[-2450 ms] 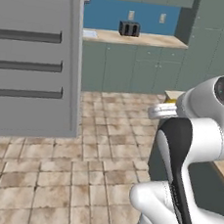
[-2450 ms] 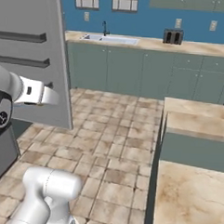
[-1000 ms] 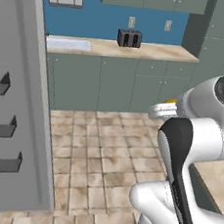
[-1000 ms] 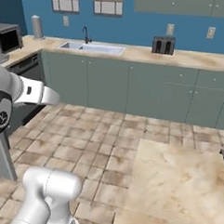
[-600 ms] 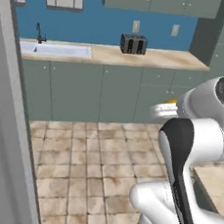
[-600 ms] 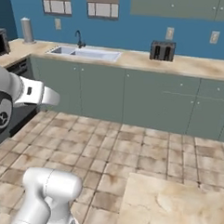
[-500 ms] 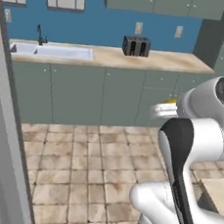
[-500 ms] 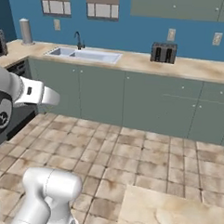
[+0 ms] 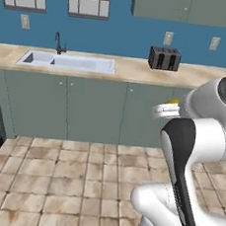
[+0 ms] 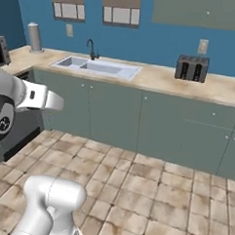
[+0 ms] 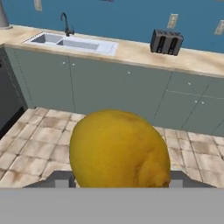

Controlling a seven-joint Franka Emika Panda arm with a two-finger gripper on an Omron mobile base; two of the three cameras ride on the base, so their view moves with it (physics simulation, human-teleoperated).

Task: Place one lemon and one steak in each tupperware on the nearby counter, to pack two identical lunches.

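The jaws are clenched on a lemon (image 11: 119, 148), which sits low and centre in the hand view, big and close, hiding the finger tips behind it. In the left base view a sliver of the same yellow shows at centre right, just beside the white arm's upper joint.

This looks like the carry step: the fruit is in hand and no tupperware is in sight, so the base must bring one into view before anything is let go. My advice is to keep the grip steady and the hand level while driving, as a round lemon can roll out of a loose pinch. Release only low over a tray, inside its rim.

Beyond the lemon, the bench (image 11: 131, 50) runs across the upper part of the hand view over grey-green cabinets.

Count: one lemon, held. One sink (image 10: 96, 67) with one tap, upper left in the right base view. One dark toaster (image 10: 192, 68), upper right there. The tiled floor (image 9: 67, 179) fills the lower frame.
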